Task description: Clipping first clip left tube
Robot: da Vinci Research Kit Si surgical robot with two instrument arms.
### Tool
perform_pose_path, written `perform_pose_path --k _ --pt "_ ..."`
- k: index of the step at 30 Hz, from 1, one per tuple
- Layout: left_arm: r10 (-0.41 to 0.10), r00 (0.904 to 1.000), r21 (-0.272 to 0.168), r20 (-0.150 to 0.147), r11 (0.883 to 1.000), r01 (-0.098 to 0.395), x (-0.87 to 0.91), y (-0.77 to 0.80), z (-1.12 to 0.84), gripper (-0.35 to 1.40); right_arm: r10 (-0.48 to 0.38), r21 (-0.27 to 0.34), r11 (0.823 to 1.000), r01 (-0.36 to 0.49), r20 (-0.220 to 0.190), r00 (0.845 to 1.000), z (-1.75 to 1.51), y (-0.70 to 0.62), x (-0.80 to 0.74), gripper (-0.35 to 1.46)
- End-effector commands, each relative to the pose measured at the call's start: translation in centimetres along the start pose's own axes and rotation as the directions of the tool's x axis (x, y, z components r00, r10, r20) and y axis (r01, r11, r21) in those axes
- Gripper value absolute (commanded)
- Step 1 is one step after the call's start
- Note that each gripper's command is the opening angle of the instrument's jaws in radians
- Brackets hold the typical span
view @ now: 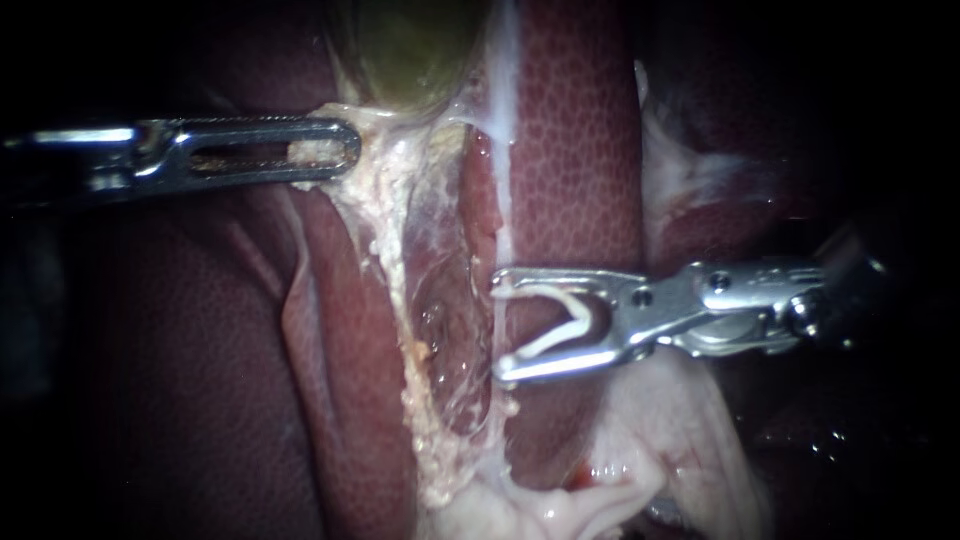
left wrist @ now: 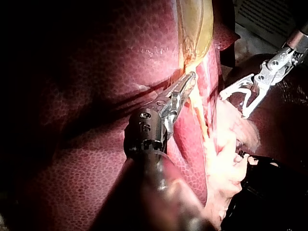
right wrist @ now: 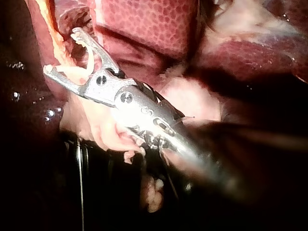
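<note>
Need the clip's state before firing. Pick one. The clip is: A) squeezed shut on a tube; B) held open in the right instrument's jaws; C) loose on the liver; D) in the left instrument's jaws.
B: the clip is spread in a V, with its legs seated against the two jaws of the right instrument.

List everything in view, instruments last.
liver: one, dark red, fills the background.
gallbladder: one, yellow-green, top of the endoscope view.
thick strand: one, whitish-yellow, runs down from the gallbladder.
thin strand: one, white, just right of it.
pale tissue: one mass, pinkish-white, at the bottom.
clip: one, white, V-shaped, inside the right instrument.
left instrument: one, silver, clamped on the thick strand's top.
right instrument: one, silver, holding the clip, tips beside the thin strand.
</note>
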Motion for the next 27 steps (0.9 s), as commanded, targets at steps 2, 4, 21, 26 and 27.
perform_pose_path --k 2,4,21,26,27 --pt "0.000 1.0000 0.000 0.000 1.000 0.000 0.00 -0.01 0.00 -0.35 0.006 0.008 1.000 -0.006 0.001 1.000 0.09 0.01 -0.05 0.60" --pt "0.000 1.0000 -0.001 0.001 1.000 0.000 0.00 -0.02 0.00 -0.35 0.007 0.011 1.000 -0.007 0.001 1.000 0.18 0.04 -0.09 0.60" --pt "-0.001 1.0000 -0.002 0.001 1.000 0.001 0.00 -0.04 -0.01 -0.35 0.022 0.009 1.000 -0.022 0.007 1.000 0.50 0.14 -0.23 0.60" --pt "-0.001 1.0000 -0.002 0.001 1.000 0.001 0.00 -0.04 -0.01 -0.35 0.029 0.018 0.999 -0.029 0.014 0.999 0.59 0.13 -0.29 0.60" --pt "-0.001 1.0000 -0.002 0.001 1.000 0.001 0.00 -0.04 -0.01 -0.35 0.028 0.018 0.999 -0.028 0.014 1.000 0.60 0.13 -0.30 0.60"
